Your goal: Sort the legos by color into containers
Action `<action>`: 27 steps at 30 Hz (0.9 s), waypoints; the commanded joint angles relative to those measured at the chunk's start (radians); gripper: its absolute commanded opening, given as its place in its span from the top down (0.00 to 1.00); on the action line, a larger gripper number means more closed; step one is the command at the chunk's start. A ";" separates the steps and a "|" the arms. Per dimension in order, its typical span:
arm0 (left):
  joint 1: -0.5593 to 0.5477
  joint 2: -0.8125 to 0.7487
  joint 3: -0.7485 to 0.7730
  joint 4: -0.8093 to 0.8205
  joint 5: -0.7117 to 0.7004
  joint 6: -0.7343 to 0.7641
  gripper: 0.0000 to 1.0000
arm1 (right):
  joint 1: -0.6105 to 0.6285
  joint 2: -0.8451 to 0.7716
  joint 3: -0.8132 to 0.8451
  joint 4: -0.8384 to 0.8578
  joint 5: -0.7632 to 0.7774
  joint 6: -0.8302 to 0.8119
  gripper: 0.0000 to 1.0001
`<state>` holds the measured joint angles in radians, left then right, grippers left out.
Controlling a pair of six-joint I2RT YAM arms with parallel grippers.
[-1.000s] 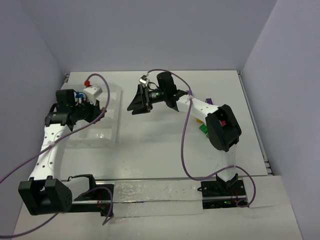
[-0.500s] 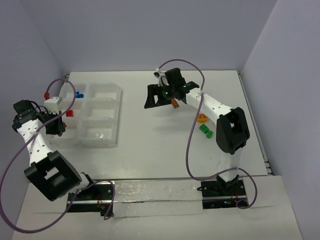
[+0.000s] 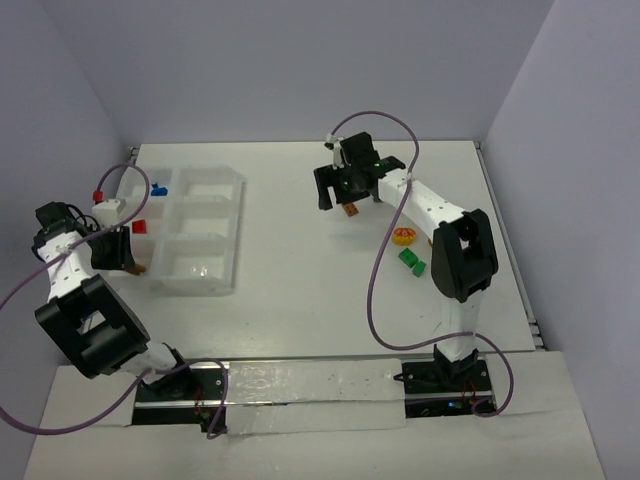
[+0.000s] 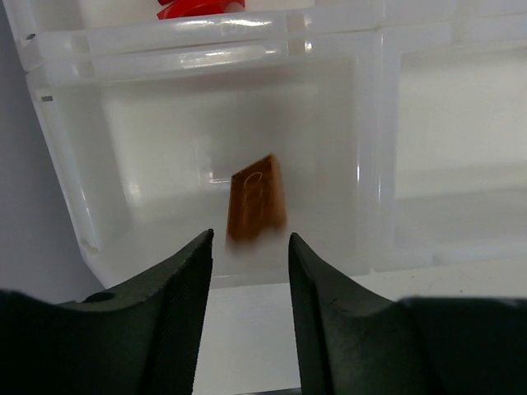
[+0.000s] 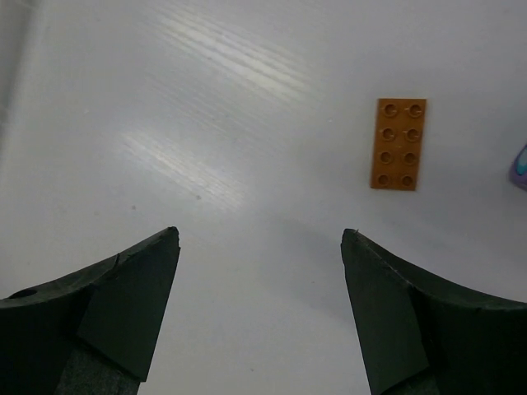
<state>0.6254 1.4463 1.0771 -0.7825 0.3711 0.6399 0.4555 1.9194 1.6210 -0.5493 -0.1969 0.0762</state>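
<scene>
The small orange rectangular plastic brick (image 4: 257, 200) sits tilted in the near-left compartment of the translucent clear plastic divided tray (image 3: 200, 215). Its lower end is blurred in the left wrist view, so it may not have settled yet. A second ago the left gripper (image 4: 250, 239) was closed above the tray; it has since swung to this corner and its jaws have parted. They now stand either side of the brick's near end without pressing it, as far as I can tell. That reads as a drop just made: one orange piece sorted, beside the compartment holding a red plastic piece (image 4: 198, 8), with a blue plastic piece (image 3: 158, 187) one compartment farther. Meanwhile the right gripper (image 5: 259, 232) has moved a short way over the white table (image 5: 206, 123) and hangs with jaws wide apart and empty, just beside a flat orange studded plastic plate (image 5: 397, 144). Judging by that, the plate is next and belongs with the orange brick. A green brick (image 3: 410, 260) and a yellow round piece (image 3: 403, 237) lie near the right arm.
</scene>
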 commanded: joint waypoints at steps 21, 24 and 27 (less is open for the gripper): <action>-0.186 -0.226 0.115 0.059 0.134 -0.067 0.25 | -0.092 0.403 0.404 -0.151 0.203 -0.156 0.22; -0.207 -0.235 0.135 0.060 0.138 -0.096 0.25 | -0.090 0.445 0.441 -0.180 0.203 -0.158 0.29; -0.216 -0.236 0.156 0.071 0.143 -0.121 0.25 | -0.089 0.466 0.454 -0.198 0.202 -0.164 0.34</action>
<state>0.4187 1.2274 1.1706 -0.7532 0.4809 0.5678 0.3695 2.3677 2.0197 -0.6979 -0.0078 -0.0746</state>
